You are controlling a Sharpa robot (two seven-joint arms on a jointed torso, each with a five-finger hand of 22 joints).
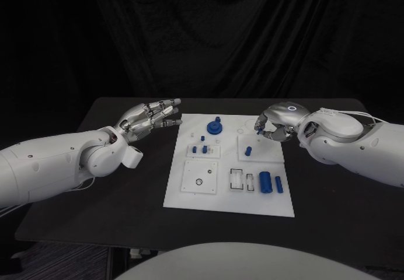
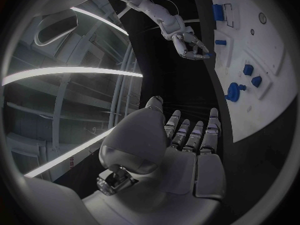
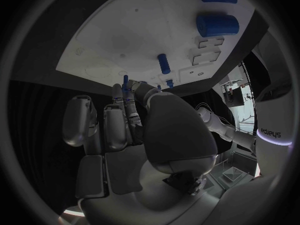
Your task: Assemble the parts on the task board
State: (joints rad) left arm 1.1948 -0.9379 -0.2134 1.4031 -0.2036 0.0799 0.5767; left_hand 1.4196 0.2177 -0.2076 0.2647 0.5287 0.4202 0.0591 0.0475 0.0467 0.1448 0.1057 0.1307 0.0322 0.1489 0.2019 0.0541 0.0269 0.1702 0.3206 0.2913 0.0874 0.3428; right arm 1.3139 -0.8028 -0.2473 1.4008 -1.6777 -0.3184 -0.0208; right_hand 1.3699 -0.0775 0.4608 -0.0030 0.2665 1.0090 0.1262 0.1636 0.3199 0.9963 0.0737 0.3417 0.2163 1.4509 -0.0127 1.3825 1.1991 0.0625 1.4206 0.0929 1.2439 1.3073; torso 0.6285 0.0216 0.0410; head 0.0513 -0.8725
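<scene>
Head view: black table (image 1: 126,192) carries the white task board (image 1: 198,198), dark curtain behind.

One word can be read — "sharpa", on the robot's white body (image 3: 272,116).

Black table (image 1: 118,192) against a black curtain backdrop (image 1: 202,46), bare dark surface on both sides.

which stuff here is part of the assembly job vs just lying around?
Job:
- task board
- blue gear-like part
- two small blue parts
- blue peg
- large blue cylinder
- slim blue cylinder
- small blue part pinched by right hand
- left hand, holding nothing

Not job:
- black table
</scene>
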